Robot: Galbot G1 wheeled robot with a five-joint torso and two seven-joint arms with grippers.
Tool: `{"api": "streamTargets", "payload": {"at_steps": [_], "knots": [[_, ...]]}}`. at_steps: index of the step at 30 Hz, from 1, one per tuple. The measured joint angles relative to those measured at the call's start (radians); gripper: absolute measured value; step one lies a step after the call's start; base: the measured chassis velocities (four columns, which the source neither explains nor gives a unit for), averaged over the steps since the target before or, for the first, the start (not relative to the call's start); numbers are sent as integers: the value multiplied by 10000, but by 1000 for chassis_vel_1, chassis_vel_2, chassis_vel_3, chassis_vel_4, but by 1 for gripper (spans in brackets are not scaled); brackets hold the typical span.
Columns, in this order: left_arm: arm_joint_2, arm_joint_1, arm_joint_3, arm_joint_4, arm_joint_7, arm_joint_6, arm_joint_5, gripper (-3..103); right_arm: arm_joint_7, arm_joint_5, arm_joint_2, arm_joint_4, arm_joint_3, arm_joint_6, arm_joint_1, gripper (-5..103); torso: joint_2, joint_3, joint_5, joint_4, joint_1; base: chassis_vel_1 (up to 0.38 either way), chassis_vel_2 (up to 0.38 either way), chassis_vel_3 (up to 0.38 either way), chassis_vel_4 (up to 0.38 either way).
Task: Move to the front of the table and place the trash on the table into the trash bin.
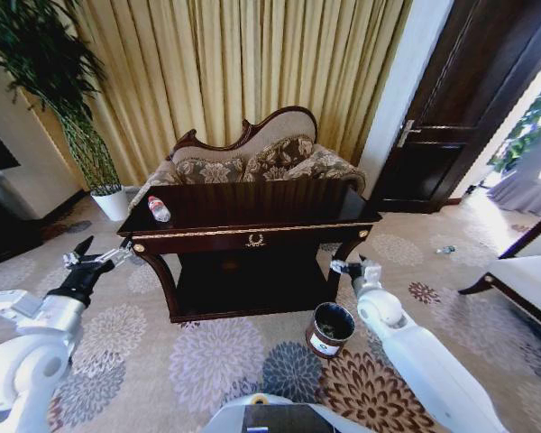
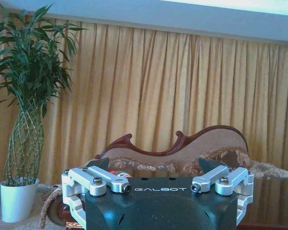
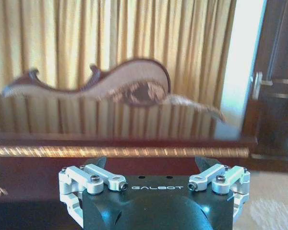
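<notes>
Two arms were raised before the table [image 1: 252,236], one at each front corner. From the head view, the left gripper [image 1: 88,257] stood with its fingers spread apart and nothing between them, level with the table's left front corner and a little clear of it. The right gripper [image 1: 350,267] sat close to the right front leg; whether its fingers were parted could not be told from that angle. A clear bottle [image 1: 159,209] with a red cap lay on the tabletop near the left end. The trash bin [image 1: 329,329] stood on the patterned carpet [image 1: 207,361] just in front of the table's right side, near the right forearm. A floral sofa [image 1: 252,158] stood behind the table, gold curtains [image 1: 243,63] behind that, and a potted plant [image 1: 72,108] at far left. From the left wrist view, the left gripper [image 2: 161,165] was wide open and empty, facing the sofa [image 2: 182,148] and plant [image 2: 26,110]. From the right wrist view, the right gripper [image 3: 153,165] was likewise wide open, holding nothing, with the table's [image 3: 115,152] gold-trimmed front edge directly ahead.
</notes>
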Motion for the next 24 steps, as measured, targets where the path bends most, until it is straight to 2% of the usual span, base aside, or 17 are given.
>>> {"api": "streamTargets", "payload": {"at_steps": [7, 11, 16, 24], "knots": [[390, -263, 148, -138, -349, 144, -253, 100, 41, -209, -82, 1293, 339, 850, -374, 100, -1, 0, 5, -2, 0, 0, 0, 0, 0], [500, -365, 235, -178, -405, 280, -324, 100, -134, -190, -93, 1752, 418, 1031, -519, 100, 0, 0, 3, -1, 0, 0, 0, 0, 0], [510, -378, 272, -249, -410, 312, -327, 100, -486, -117, -114, 2000, 505, 767, -668, 100, 0, 0, 4, -2, 0, 0, 0, 0, 0], [430, -309, 226, -357, -385, 327, -312, 100, -624, 12, -146, 1942, 292, 528, -684, 100, 0, 0, 5, -1, 0, 0, 0, 0, 0]]}}
